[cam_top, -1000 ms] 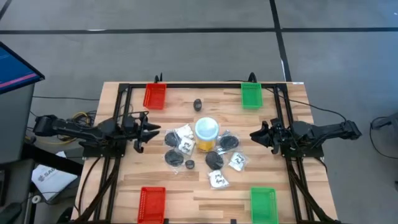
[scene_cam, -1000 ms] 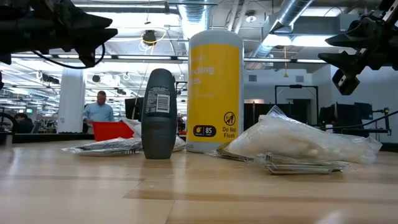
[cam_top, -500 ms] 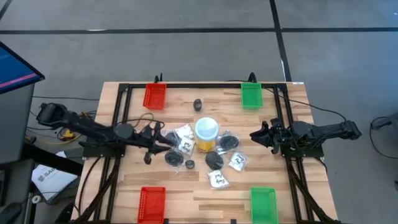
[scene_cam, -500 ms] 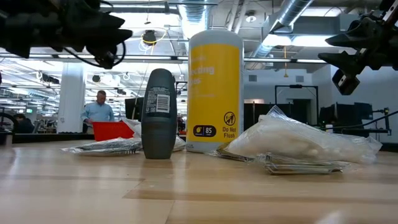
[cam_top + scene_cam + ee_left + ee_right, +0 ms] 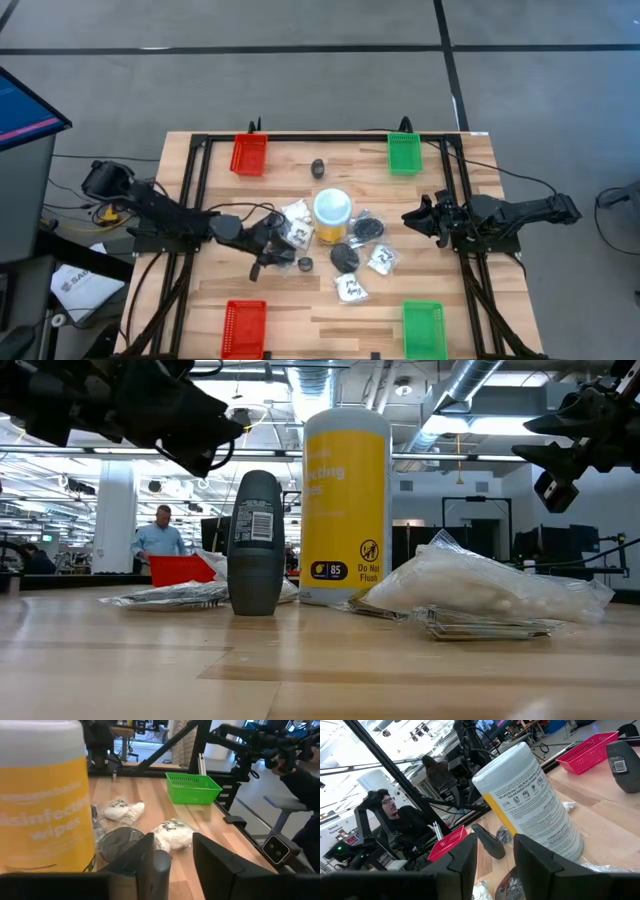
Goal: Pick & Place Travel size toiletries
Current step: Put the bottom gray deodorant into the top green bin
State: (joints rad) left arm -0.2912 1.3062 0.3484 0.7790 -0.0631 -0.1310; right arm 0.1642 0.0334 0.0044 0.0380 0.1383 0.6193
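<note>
Left gripper (image 5: 272, 250), fingers apart, hovers mid-frame over the packets (image 5: 296, 224) beside the yellow jar (image 5: 332, 211), lining up a grab. Right gripper (image 5: 412, 220) waits at right, fingers apart, holding nothing.

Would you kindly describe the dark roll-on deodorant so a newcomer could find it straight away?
Start at the yellow disinfecting wipes canister in the table's middle. Between it and the far edge, midway between the far red tray and green tray, the roll-on deodorant stands alone, apart from the packets clustered round the canister.

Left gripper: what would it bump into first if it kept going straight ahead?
Probably the small dark bottle seen between the open left gripper fingers, though depth is hard to judge. The yellow wipes jar stands just beside that line.
</note>
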